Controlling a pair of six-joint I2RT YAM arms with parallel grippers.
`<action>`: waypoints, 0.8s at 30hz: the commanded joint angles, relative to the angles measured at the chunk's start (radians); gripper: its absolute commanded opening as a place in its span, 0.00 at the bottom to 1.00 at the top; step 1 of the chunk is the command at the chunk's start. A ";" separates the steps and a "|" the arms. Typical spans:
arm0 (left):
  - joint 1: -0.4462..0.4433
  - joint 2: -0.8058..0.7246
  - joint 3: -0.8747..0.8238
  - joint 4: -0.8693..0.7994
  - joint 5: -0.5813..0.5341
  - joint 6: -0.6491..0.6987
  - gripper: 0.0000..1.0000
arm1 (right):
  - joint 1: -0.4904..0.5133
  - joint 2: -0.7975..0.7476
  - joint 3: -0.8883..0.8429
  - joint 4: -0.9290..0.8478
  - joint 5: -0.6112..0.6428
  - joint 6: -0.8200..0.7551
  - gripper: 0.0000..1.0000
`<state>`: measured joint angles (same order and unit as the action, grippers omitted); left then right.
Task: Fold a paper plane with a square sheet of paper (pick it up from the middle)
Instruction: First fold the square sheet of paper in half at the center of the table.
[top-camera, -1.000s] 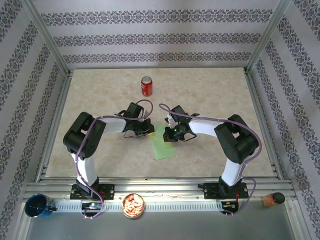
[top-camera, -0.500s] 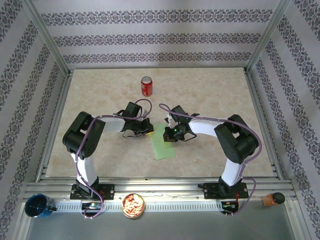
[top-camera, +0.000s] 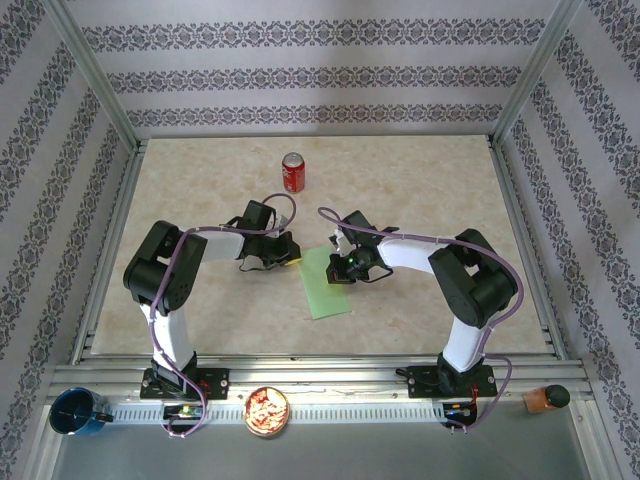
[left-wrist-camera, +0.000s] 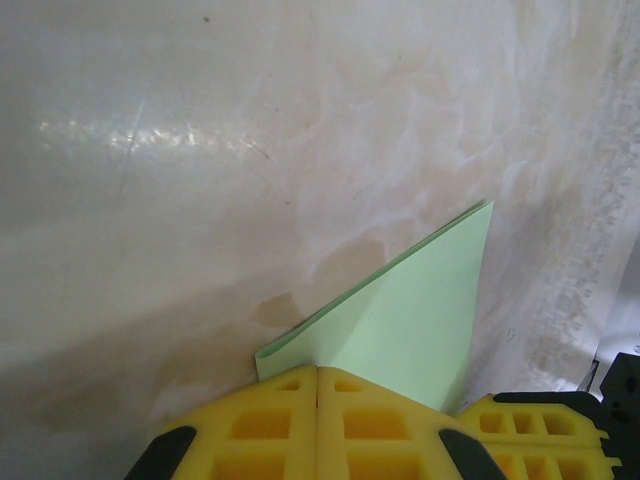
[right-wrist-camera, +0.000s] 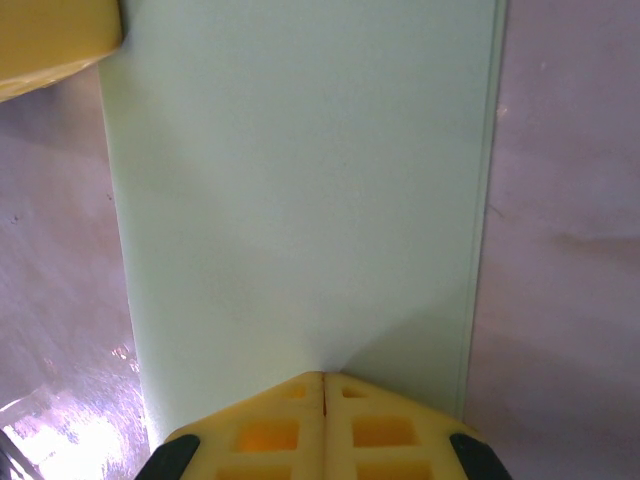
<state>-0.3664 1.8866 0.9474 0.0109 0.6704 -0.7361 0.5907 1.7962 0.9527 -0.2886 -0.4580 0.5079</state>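
Observation:
The square sheet of paper (top-camera: 323, 284) lies on the table folded into a light-green rectangle, between the two arms. My left gripper (top-camera: 291, 260) is shut, its yellow tips resting on the sheet's far-left corner. The left wrist view has the layered corner (left-wrist-camera: 415, 320) running under the closed left gripper (left-wrist-camera: 318, 369). My right gripper (top-camera: 339, 270) is shut too and presses down on the sheet's right part. In the right wrist view the paper (right-wrist-camera: 300, 200) stretches away from the closed right gripper (right-wrist-camera: 324, 376), with a yellow left finger (right-wrist-camera: 50, 40) at the top left.
A red can (top-camera: 292, 172) stands upright beyond the arms. On the near rail sit a blue cup (top-camera: 72, 412), a bowl of snacks (top-camera: 267, 410) and a brown object (top-camera: 545, 398). Metal frame posts and patterned walls enclose the beige table (top-camera: 420, 190).
My left gripper has slid a little to the left and away, towards the sheet's corner, uncovering more of the paper's far edge. The right arm and the paper have stayed put.

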 joint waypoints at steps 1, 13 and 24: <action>0.026 0.034 -0.008 -0.015 -0.074 0.026 0.04 | -0.004 0.032 -0.028 -0.095 0.061 -0.008 0.00; 0.079 0.039 0.018 -0.026 -0.112 -0.031 0.02 | -0.004 0.031 -0.031 -0.095 0.059 -0.011 0.00; 0.083 -0.017 0.077 -0.105 -0.129 -0.039 0.03 | -0.004 0.031 -0.031 -0.098 0.058 -0.013 0.00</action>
<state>-0.3084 1.9015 1.0019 -0.0345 0.6128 -0.7673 0.5907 1.7962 0.9527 -0.2874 -0.4580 0.5079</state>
